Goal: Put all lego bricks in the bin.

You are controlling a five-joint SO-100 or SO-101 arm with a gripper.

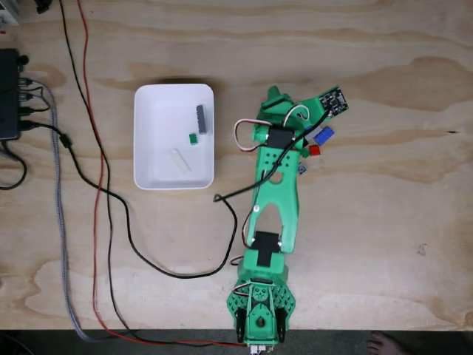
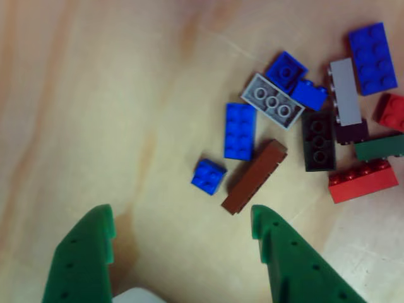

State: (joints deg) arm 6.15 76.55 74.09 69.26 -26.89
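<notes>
In the fixed view, a black box (image 1: 9,95) with cables is sitting at the far left of the plywood tabletop (image 1: 384,244). To its right the white bin (image 1: 173,137) is lying flat, holding a grey brick (image 1: 201,118), a small green brick (image 1: 192,138) and a white brick (image 1: 179,160). Further right the green arm (image 1: 275,200) is reaching up the view, partly covering a blue brick (image 1: 324,134) and a red brick (image 1: 314,150).

In the other view, the end effector (image 2: 183,230) is hovering half open — gripping nothing — above bare wood. Just beyond its tips a small blue brick (image 2: 208,176) and a brown plate (image 2: 254,176) are lying, with the remaining lego bricks (image 2: 319,107) clustering to the right.
</notes>
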